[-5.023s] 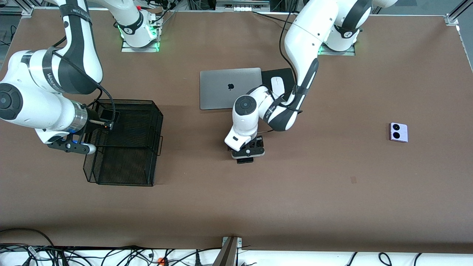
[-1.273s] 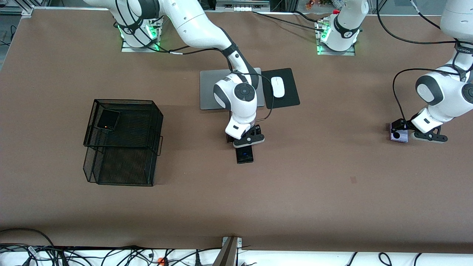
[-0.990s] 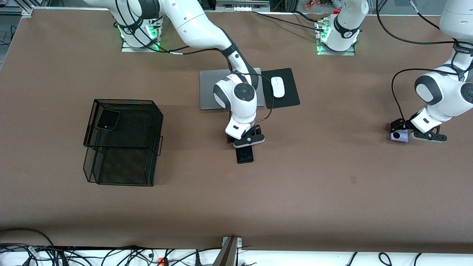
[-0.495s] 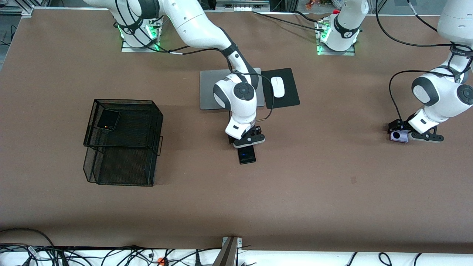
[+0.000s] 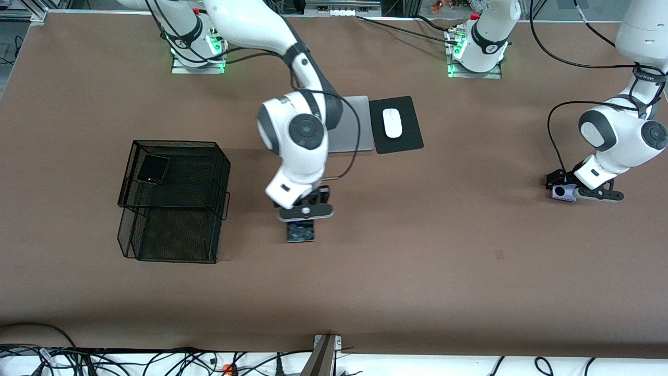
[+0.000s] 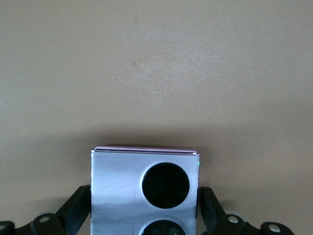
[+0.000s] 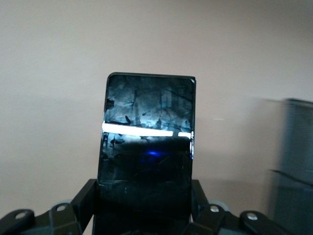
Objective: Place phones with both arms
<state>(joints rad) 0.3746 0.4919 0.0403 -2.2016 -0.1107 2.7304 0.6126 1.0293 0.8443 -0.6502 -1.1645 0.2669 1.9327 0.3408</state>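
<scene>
two white arms with dark grey joint bands, black cables.

The right claw has carried the slab phone toward the basket

Even overhead light falls on my brown matte table, so the shadows under my white arms and beside the black wire-mesh basket stay soft and short, while green lamps glow at my bases. At my right wrist, the long slim black slab phone mirrors a bright white strip of light, and the basket at that picture's edge is smeared. At my left wrist, the lavender squarish phone with black circles looks washed pale and throws a soft shadow.
</scene>
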